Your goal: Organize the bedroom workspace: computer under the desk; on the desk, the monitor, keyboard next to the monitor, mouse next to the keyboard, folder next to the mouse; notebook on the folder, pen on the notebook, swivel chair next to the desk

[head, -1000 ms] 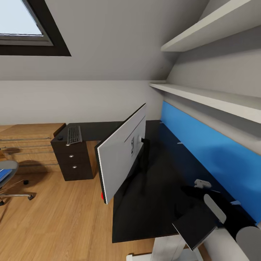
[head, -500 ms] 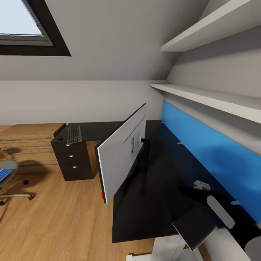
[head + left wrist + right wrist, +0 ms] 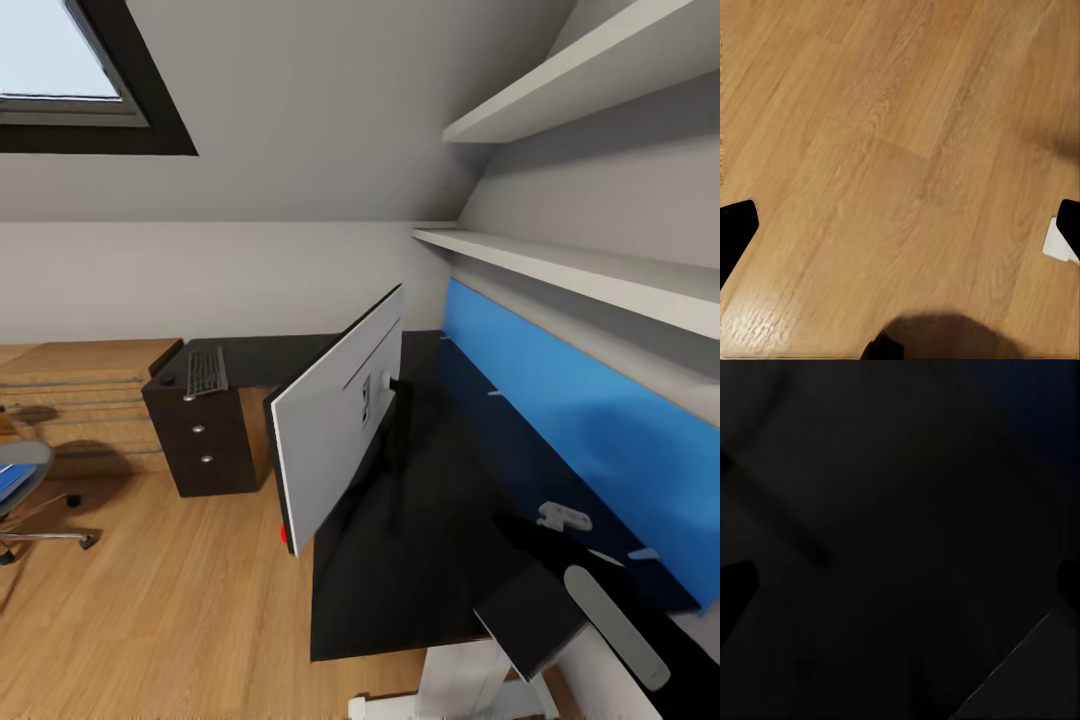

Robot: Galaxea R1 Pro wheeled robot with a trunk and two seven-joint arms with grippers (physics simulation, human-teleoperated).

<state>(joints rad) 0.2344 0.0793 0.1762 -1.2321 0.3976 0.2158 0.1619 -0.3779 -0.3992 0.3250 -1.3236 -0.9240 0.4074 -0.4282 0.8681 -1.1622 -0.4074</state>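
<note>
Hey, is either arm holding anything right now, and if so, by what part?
Nothing is held. The left end effector has its fingers spread wide over bare wood floor, and the right end effector is likewise spread above the black desk, with nothing between the fingers.

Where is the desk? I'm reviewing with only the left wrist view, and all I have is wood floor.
Observer: In the head view the desk is ahead and to the right. The monitor stands on it, with its light-grey back toward the camera.
Operator: Are the keyboard and mouse on it yet?
Observer: Yes, both lie on the desk's far wing above the drawers, away from the monitor. The keyboard has the mouse just beside it.
Operator: And the folder?
Observer: Something blue, seemingly the folder, lies on the seat of the swivel chair at the head view's left edge, off the desk.
</note>
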